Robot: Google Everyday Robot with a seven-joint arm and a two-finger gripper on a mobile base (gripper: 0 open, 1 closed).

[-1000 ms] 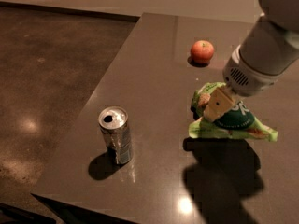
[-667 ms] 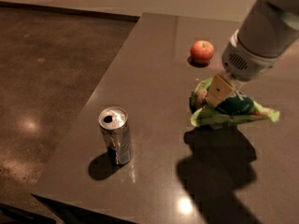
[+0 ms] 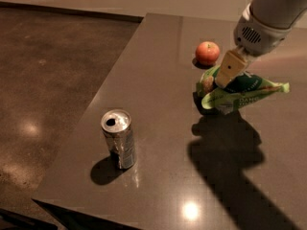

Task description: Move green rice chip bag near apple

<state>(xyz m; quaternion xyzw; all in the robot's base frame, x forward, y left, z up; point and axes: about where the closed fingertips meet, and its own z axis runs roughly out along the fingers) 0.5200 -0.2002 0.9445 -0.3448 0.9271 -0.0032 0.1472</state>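
The green rice chip bag (image 3: 240,93) is crumpled light-green foil with a dark green logo. It hangs lifted above the dark table, its shadow on the surface below it. My gripper (image 3: 225,78) comes down from the upper right and is shut on the bag's top; one tan finger (image 3: 229,69) shows in front of the bag. The apple (image 3: 207,52), small and red-orange, sits on the table just up and left of the bag, a short gap away.
A silver can (image 3: 118,138) with an open top stands upright near the table's front left. The dark table (image 3: 158,80) has its left edge running diagonally, with the floor beyond it. The arm's shadow lies across the front right.
The gripper has lifted the bag off the table and carried it up toward the apple. The can and apple have not moved.
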